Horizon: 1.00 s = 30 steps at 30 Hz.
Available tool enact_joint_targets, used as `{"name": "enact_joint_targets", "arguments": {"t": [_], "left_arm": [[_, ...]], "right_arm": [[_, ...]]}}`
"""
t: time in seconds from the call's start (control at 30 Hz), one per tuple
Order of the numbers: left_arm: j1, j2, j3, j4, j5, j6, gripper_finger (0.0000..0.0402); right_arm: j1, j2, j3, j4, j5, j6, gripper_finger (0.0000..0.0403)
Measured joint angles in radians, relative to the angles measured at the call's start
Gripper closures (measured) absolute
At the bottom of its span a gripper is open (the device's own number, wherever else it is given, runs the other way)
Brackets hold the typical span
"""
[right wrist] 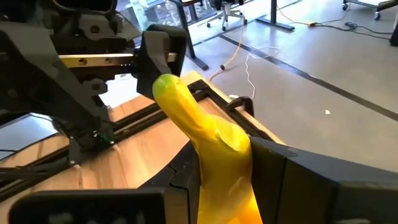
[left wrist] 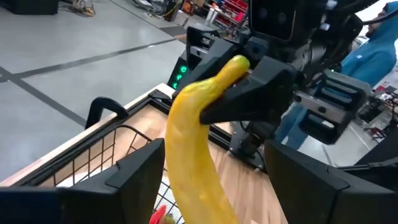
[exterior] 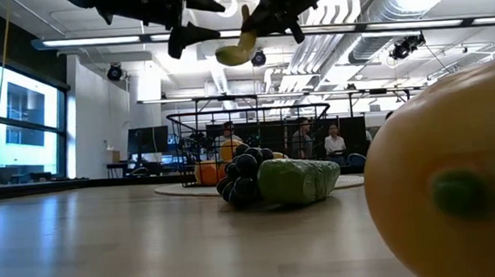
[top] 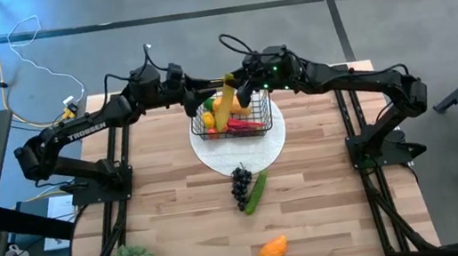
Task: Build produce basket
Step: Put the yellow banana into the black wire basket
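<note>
— What is held over the basket at upper centre of the overhead frame?

— A yellow banana, likely light, stiff and slick; mid-body looks the surest hold.

— And the arms?

— The right gripper, reaching in from the right, clamps it. The left gripper faces it, fingers spread around its upper part, apparently not touching.

My banana's lower end runs off the left wrist picture's edge. In the low view the mango is cut off and blurred, and the grapes and cucumber hide much of the basket.
</note>
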Motion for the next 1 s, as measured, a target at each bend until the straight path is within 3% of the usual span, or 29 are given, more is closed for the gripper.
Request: {"name": "enact_joint_targets", "arguments": {"t": [0.33,0.7,1.0], "left_arm": [[0.044,0.0,0.0,-0.001,-0.002,0.0,0.0138],[0.086,0.0,0.0,-0.001,-0.004,0.062,0.0138],[0.091,0.001,0.0,-0.003,-0.036,0.15,0.0138]], "right_arm": [[-0.052,0.0,0.0,-0.04,-0.002,-0.028,0.0325],[-0.159,-0.046,0.0,-0.207,-0.012,-0.106,0.0325],[-0.286,-0.079,0.0,-0.254,-0.123,-0.2,0.0325]]}}
